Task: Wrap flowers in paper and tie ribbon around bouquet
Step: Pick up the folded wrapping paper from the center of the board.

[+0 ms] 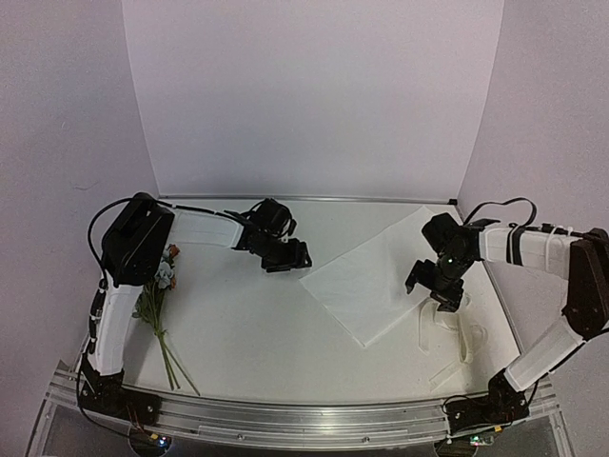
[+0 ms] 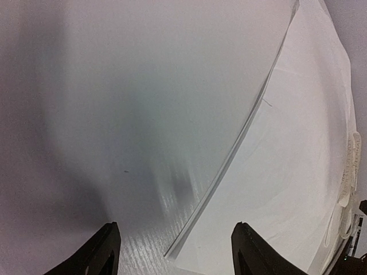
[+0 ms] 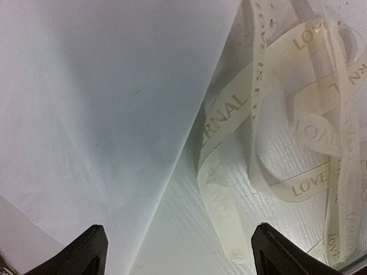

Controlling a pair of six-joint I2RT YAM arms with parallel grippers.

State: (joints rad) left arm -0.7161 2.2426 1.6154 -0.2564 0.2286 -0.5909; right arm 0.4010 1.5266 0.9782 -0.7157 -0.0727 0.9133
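The flowers (image 1: 162, 286) lie loose at the table's left, stems pointing toward the near edge, apart from the paper. The white paper (image 1: 376, 281) lies flat and skewed right of centre. My left gripper (image 1: 297, 262) hovers at its left corner, open; in the left wrist view that corner of the paper (image 2: 287, 172) sits between the fingers (image 2: 103, 252) of the left gripper (image 2: 175, 252). My right gripper (image 1: 433, 290) is open over the paper's right edge. The right wrist view shows the right gripper (image 3: 180, 252) straddling the edge of the paper (image 3: 86, 114), beside the cream ribbon (image 3: 287, 143). No wrapped bouquet is in view.
The ribbon (image 1: 457, 333) lies in loose loops by the table's right side, printed with words. White walls enclose the table on three sides. A metal rail (image 1: 304, 419) with both arm bases runs along the near edge.
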